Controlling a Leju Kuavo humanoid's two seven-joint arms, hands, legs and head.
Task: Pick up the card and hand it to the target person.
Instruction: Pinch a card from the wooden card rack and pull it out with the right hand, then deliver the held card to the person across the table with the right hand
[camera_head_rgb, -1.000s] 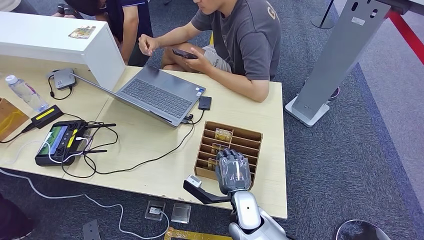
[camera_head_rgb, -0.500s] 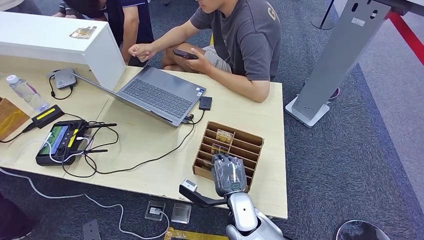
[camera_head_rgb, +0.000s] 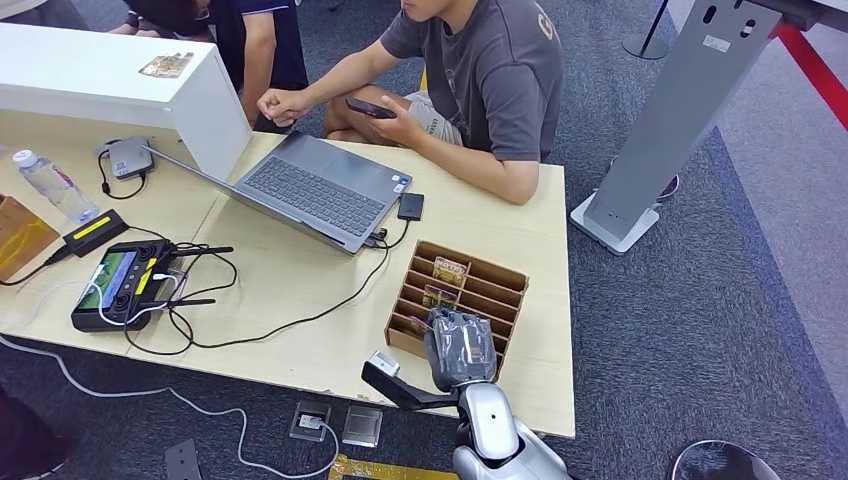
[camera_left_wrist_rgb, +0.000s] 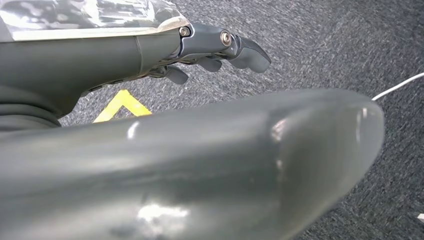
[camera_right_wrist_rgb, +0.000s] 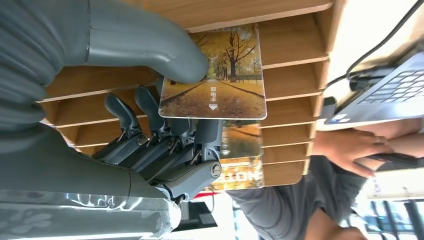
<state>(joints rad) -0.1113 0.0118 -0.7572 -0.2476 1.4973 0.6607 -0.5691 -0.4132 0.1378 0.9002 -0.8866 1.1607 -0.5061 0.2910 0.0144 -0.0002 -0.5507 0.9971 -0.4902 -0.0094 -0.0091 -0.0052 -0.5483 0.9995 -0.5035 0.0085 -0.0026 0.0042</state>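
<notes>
Card (camera_right_wrist_rgb: 215, 75) with the autumn trees picture is pinched between the thumb and fingers of the right hand (camera_right_wrist_rgb: 150, 125), just over the slots of the wooden card rack (camera_head_rgb: 490, 285) on the table (camera_head_rgb: 300, 290). So the pick-up looks nearly done. Lifting it free and giving it to the person (camera_head_rgb: 490, 80) beyond the table is left. The left hand (camera_left_wrist_rgb: 220, 47) hangs over the carpet, fingers loosely curled, holding nothing.
</notes>
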